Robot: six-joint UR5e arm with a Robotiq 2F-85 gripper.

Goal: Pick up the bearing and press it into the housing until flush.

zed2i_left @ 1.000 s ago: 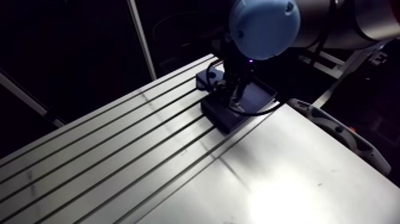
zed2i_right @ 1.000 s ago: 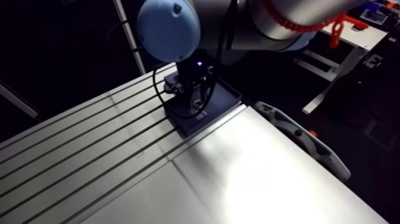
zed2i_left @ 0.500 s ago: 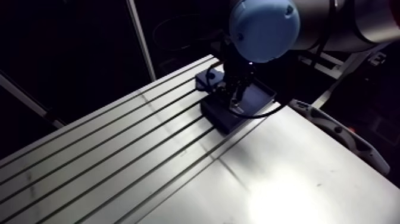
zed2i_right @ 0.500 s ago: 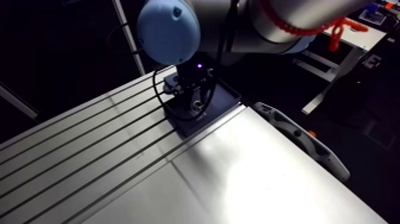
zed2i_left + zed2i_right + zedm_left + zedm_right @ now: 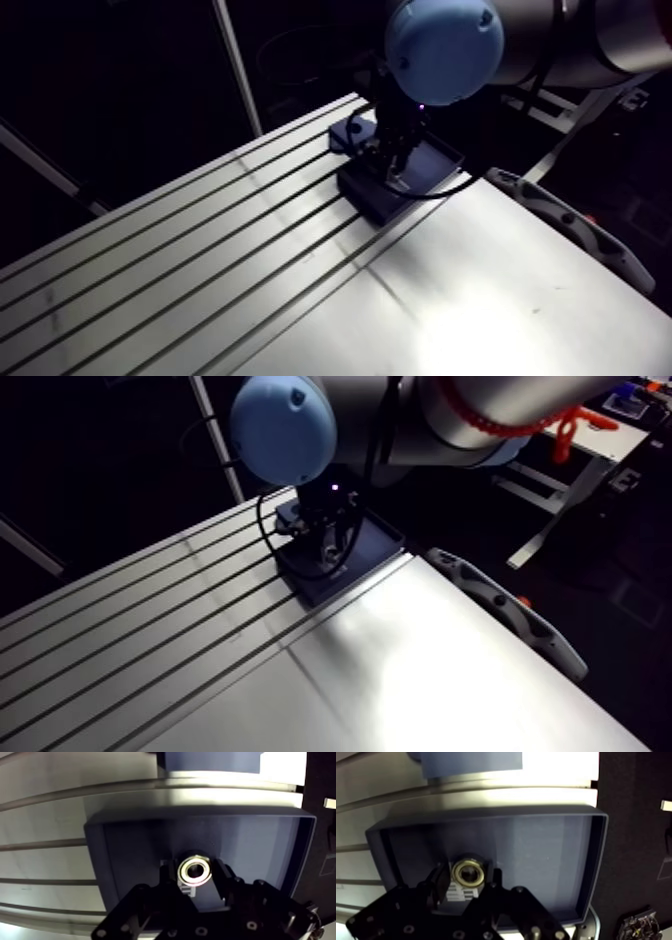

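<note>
So the bearing (image 5: 195,870), a small shiny metal ring, sat right between my jaws with its bore facing up at the wrist camera. The jaws were closed down narrow on it, with one of the fingers (image 5: 224,883) pressed against each side of the ring, so yeah, I was holding it. A dark shadow showed around it on the floor below. I honestly couldn't tell whether it was lifted clear or touching down.

Under all that was a dark blue tray (image 5: 200,812), shallow, open on top, with low walls all round. The bearing was over the tray's floor, on the side nearer my wrist and a bit off-centre, well apart from the far wall.

The tray lay flat on the aluminium surface (image 5: 45,817), across a few of its long slots. Just past the tray's far wall, across one slot, was a smaller blue block (image 5: 207,761). Only its edge showed in the wrist view, and I couldn't make out what it was.

In the arm view my wrist came down into the tray. The tray sat at the far end of the slotted part, right where the slots gave way to a smooth plate (image 5: 500,290) on the right. The blue block was just beside the tray's far left corner.
</note>
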